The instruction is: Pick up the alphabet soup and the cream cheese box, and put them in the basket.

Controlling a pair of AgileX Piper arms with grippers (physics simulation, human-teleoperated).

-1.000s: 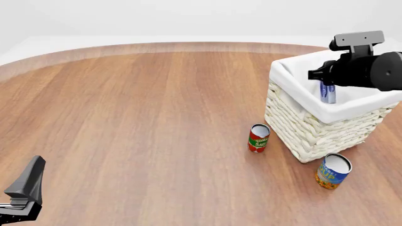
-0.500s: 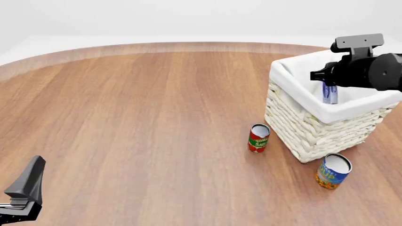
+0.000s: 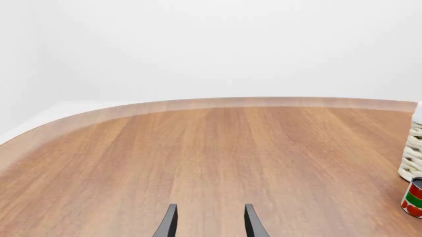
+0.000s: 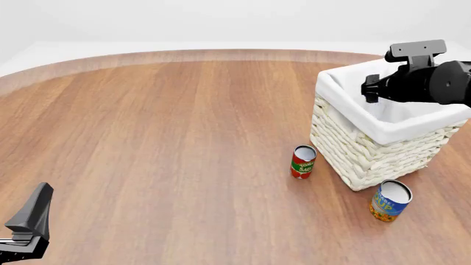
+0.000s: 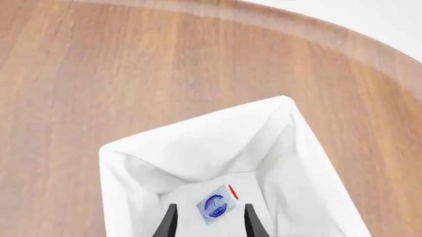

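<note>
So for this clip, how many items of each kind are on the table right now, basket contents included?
Cans: 2, the blue-labelled alphabet soup can and the red and green tomato sauce can.
Cartons: 1, the small blue and white cream cheese box, lying in the basket.
Baskets: 1, the white woven wicker basket.
Total: 4.

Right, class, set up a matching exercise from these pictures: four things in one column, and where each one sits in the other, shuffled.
Things:
1. cream cheese box
2. alphabet soup
3. tomato sauce can
4. right gripper

Places:
A. on the table by the basket's near corner
B. above the basket's opening
C. on the basket's floor
D. on the table left of the basket

Pairs: 1-C, 2-A, 3-D, 4-B
</note>
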